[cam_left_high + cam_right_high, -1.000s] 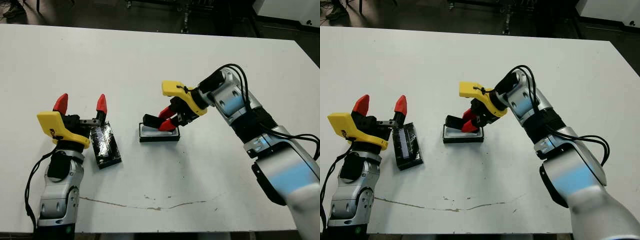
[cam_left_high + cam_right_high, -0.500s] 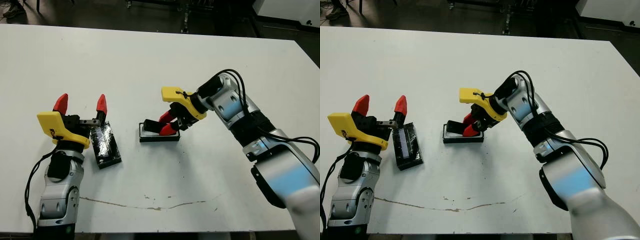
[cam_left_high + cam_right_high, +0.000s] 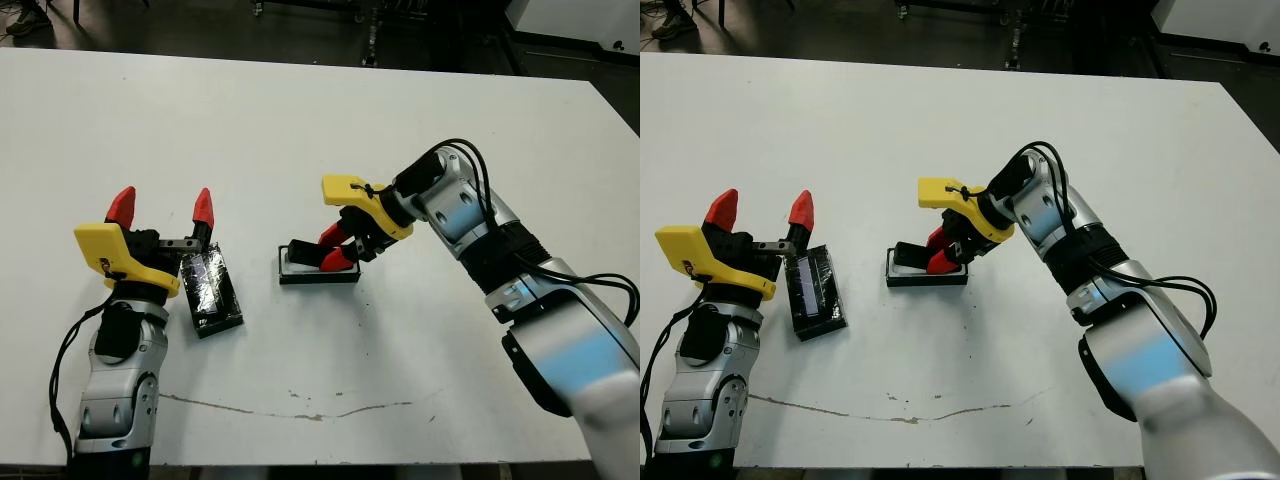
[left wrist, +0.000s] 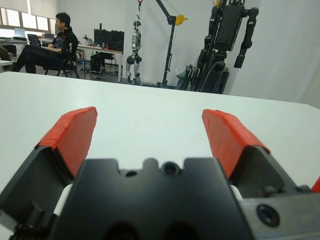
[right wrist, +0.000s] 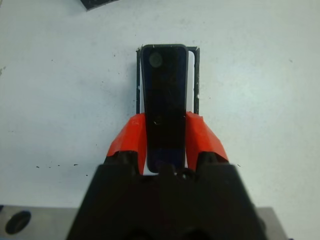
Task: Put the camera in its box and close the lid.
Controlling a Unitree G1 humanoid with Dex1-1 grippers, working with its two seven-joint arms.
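The box (image 3: 318, 274), a shallow black tray with white lining, lies mid-table. My right gripper (image 3: 335, 251) is shut on the camera (image 5: 165, 100), a thin dark slab held lengthwise just over the tray and covering most of its lining. I cannot tell whether the camera touches the lining. White lining shows along the box rim (image 5: 195, 80) in the right wrist view. The lid (image 3: 212, 292), a glossy crinkly black cover, lies flat at the left. My left gripper (image 3: 162, 208) stands open just behind the lid, with nothing between its fingers (image 4: 70, 135).
A thin brown mark (image 3: 300, 411) runs across the table near the front edge. Beyond the table, in the left wrist view, a person (image 4: 47, 45) sits at a desk and robot stands (image 4: 227, 40) fill the background.
My right gripper has come down only slightly with the camera, already low over the box before. Since half a second ago it has barely moved. The left arm and lid are still.
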